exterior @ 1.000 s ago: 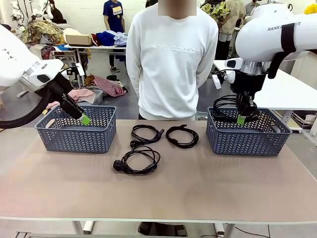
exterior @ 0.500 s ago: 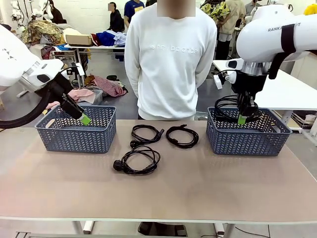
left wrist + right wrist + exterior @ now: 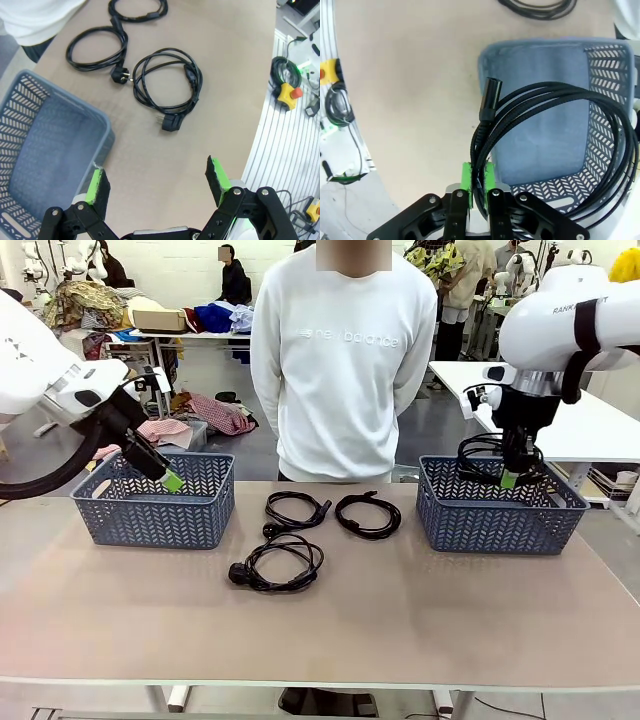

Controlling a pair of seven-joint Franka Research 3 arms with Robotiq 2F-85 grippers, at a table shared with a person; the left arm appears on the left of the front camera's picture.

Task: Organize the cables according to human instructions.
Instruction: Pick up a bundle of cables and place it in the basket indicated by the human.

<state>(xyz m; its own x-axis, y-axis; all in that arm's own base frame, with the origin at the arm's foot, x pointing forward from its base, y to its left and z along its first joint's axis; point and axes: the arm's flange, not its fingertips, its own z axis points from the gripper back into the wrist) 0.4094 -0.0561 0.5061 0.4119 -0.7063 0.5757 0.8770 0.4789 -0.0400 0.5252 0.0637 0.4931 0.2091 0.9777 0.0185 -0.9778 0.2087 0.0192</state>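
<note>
Cables [image 3: 278, 562] lie in three loose black coils on the table [image 3: 400, 630], grouped between two grey lattice baskets. The nearest coil sits a little toward the robot's side with its plug pointing left. The other two lie side by side behind it: the far-left coil [image 3: 296, 510] and the far-right coil [image 3: 368, 514], close together but not touching. The fourth cable [image 3: 488, 452] hangs from the right gripper [image 3: 510, 478], which is clamped tight on it above the right basket [image 3: 500, 522]; its loops spread out over the basket's open top. From the right wrist camera I can see the strands pinched between the green pads [image 3: 466, 175], with the bundle arcing over the basket floor and one stubby connector [image 3: 490, 95] sticking up near the basket's rim. The left gripper [image 3: 172, 481] hovers at the rim of the left basket [image 3: 150, 512], tilted down and toward the middle of the table, its fingers spread wide with nothing between them. Its wrist camera looks past the corner of that basket onto the three coils on the tabletop. The person [image 3: 340, 360] in the white sweatshirt stands at the far edge of the table, facing it, right behind the two far coils.
</note>
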